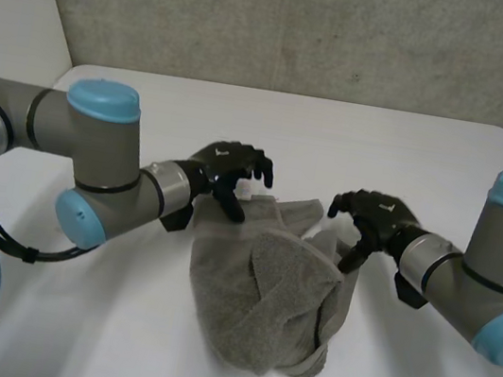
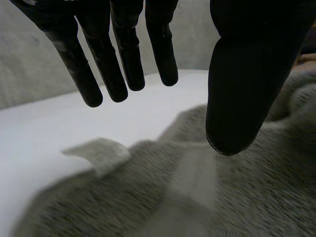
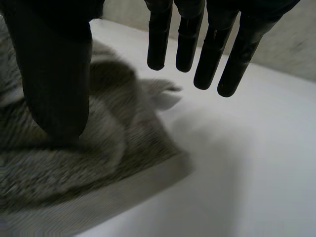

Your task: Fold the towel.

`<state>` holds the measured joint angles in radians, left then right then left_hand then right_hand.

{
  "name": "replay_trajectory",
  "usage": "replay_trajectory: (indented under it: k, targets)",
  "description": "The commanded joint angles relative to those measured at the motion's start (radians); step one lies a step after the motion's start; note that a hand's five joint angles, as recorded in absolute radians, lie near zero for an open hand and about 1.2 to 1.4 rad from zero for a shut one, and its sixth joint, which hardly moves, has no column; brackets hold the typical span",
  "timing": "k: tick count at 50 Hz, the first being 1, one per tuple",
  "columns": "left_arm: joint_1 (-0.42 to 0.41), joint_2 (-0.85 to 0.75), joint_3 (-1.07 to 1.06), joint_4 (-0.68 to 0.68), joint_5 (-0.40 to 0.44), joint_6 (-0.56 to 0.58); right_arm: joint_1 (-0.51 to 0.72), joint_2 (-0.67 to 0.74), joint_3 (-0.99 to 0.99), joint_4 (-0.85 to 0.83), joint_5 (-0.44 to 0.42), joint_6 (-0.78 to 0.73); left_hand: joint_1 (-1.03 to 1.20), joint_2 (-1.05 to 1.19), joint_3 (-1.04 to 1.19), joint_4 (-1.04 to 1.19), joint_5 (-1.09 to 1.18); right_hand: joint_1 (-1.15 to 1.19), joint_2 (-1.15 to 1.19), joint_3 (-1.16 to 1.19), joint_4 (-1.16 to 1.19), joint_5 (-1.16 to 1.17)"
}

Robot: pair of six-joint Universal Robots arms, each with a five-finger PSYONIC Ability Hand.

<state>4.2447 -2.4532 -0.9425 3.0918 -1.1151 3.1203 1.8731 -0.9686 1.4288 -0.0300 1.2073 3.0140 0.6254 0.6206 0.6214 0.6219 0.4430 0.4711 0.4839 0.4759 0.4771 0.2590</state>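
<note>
1. Towel (image 1: 263,296): grey terry, lying crumpled in a loose heap at the middle of the white counter (image 1: 355,138). Its folds overlap, and the near end is bunched into a rounded lump.
2. A small pale label (image 2: 101,154) sticks out from the towel's edge near the left robot hand's fingertips.
3. Left robot hand (image 1: 231,168): it sits over the towel's far left corner. It is released, with the fingers (image 2: 123,59) extended over bare counter and spread well away from the thumb (image 2: 244,79). The thumb points down at the cloth, and nothing is gripped between thumb and fingers.
4. Right robot hand (image 1: 377,213): it is at the towel's far right edge and also released. The fingers (image 3: 207,54) hang straight above bare counter just past the towel's border. The thumb (image 3: 54,79) reaches down onto the cloth, and whether it presses or only touches is unclear.
5. Both arms come in from the near sides, left (image 1: 94,154) and right (image 1: 487,274).
6. A grey concrete wall (image 1: 306,25) stands behind the counter.
</note>
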Motion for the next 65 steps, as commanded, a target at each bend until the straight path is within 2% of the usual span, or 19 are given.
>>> replay_trajectory:
  k: [1, 6, 9, 11, 13, 20, 40, 42, 43, 44, 45, 46, 50, 53, 55, 56, 58, 62, 65]
  targets:
    - [-0.003, -0.016, -0.033, 0.001, 0.055, 0.000, 0.000, 0.042, 0.008, -0.021, -0.035, 0.000, 0.081, 0.086, 0.085, 0.085, 0.089, -0.034, -0.047, -0.039, -0.040, 0.004]
    - [-0.011, -0.041, -0.035, 0.001, 0.060, 0.001, 0.000, 0.047, 0.022, -0.044, -0.037, 0.000, 0.078, 0.083, 0.082, 0.082, 0.086, 0.010, -0.003, 0.005, 0.004, 0.048]
    - [-0.015, -0.046, -0.035, 0.002, 0.060, 0.004, 0.000, 0.045, 0.035, -0.053, -0.037, 0.000, 0.075, 0.080, 0.079, 0.079, 0.083, 0.236, 0.224, 0.231, 0.230, 0.274]
    - [-0.019, -0.053, -0.035, 0.002, 0.060, 0.023, 0.000, 0.044, 0.039, -0.056, -0.055, 0.000, 0.075, 0.080, 0.079, 0.079, 0.083, 0.794, 0.781, 0.789, 0.788, 0.831]
    - [-0.019, -0.066, -0.033, 0.001, 0.057, 0.093, -0.002, 0.041, 0.042, -0.056, -0.075, 0.000, 0.061, 0.066, 0.065, 0.064, 0.069, 0.924, 0.911, 0.919, 0.918, 0.961]
    - [-0.020, -0.066, -0.035, -0.002, 0.051, 0.210, -0.038, -0.025, 0.070, -0.047, -0.094, 0.002, 0.011, 0.016, 0.015, 0.015, 0.019, 0.925, 0.912, 0.920, 0.919, 0.963]
    - [-0.088, -0.079, -0.013, 0.002, 0.057, 0.227, -0.153, -0.371, 0.258, -0.044, -0.132, -0.007, -0.080, -0.075, -0.076, -0.077, -0.072, 0.925, 0.912, 0.920, 0.919, 0.963]
    - [-0.095, -0.087, -0.009, 0.007, 0.052, 0.227, -0.153, -0.372, 0.263, -0.044, -0.137, -0.010, -0.042, -0.037, -0.038, -0.038, -0.034, 0.925, 0.912, 0.920, 0.919, 0.963]
    - [-0.100, -0.090, -0.001, 0.005, 0.048, 0.228, -0.153, -0.372, 0.265, -0.044, -0.138, -0.017, 0.161, 0.166, 0.165, 0.165, 0.169, 0.925, 0.912, 0.920, 0.919, 0.963]
    - [-0.106, -0.092, 0.005, 0.005, 0.046, 0.227, -0.153, -0.372, 0.265, -0.044, -0.138, -0.017, 0.562, 0.566, 0.566, 0.565, 0.570, 0.925, 0.912, 0.920, 0.919, 0.963]
    - [-0.106, -0.092, 0.005, 0.005, 0.046, 0.227, -0.153, -0.372, 0.262, -0.045, -0.138, -0.018, 0.566, 0.570, 0.570, 0.569, 0.574, 0.925, 0.912, 0.920, 0.919, 0.963]
    - [-0.111, -0.093, 0.014, 0.007, 0.044, 0.228, -0.155, -0.372, 0.256, -0.047, -0.137, -0.020, 0.769, 0.774, 0.773, 0.772, 0.777, 0.925, 0.912, 0.920, 0.919, 0.963]
    - [-0.111, -0.089, 0.041, 0.008, 0.029, 0.228, -0.161, -0.363, 0.239, -0.056, -0.134, -0.032, 0.771, 0.776, 0.775, 0.774, 0.779, 0.925, 0.912, 0.920, 0.919, 0.963]
    - [-0.112, -0.082, 0.105, 0.037, -0.052, 0.228, -0.158, -0.346, 0.193, -0.057, -0.118, -0.070, 0.771, 0.776, 0.775, 0.774, 0.779, 0.925, 0.912, 0.920, 0.919, 0.963]
    - [-0.106, -0.073, 0.197, 0.112, -0.215, 0.227, -0.153, -0.323, 0.157, -0.059, -0.112, -0.098, 0.771, 0.776, 0.775, 0.774, 0.779, 0.925, 0.912, 0.920, 0.919, 0.963]
    - [-0.106, -0.073, 0.197, 0.113, -0.216, 0.227, -0.152, -0.302, 0.113, -0.065, -0.097, -0.124, 0.771, 0.776, 0.775, 0.774, 0.779, 0.925, 0.912, 0.920, 0.919, 0.963]
    - [-0.091, -0.037, 0.286, 0.201, -0.398, 0.219, -0.152, -0.285, 0.059, -0.076, -0.068, -0.141, 0.771, 0.776, 0.775, 0.774, 0.779, 0.925, 0.912, 0.920, 0.919, 0.963]
    - [-0.071, 0.035, 0.339, 0.272, -0.532, 0.218, -0.147, -0.278, -0.082, -0.158, 0.058, -0.139, 0.771, 0.776, 0.775, 0.774, 0.779, 0.925, 0.912, 0.920, 0.919, 0.963]
    - [-0.060, 0.117, 0.346, 0.301, -0.555, 0.196, -0.111, -0.285, -0.113, -0.285, 0.109, -0.127, 0.771, 0.776, 0.775, 0.774, 0.779, 0.925, 0.912, 0.920, 0.919, 0.963]
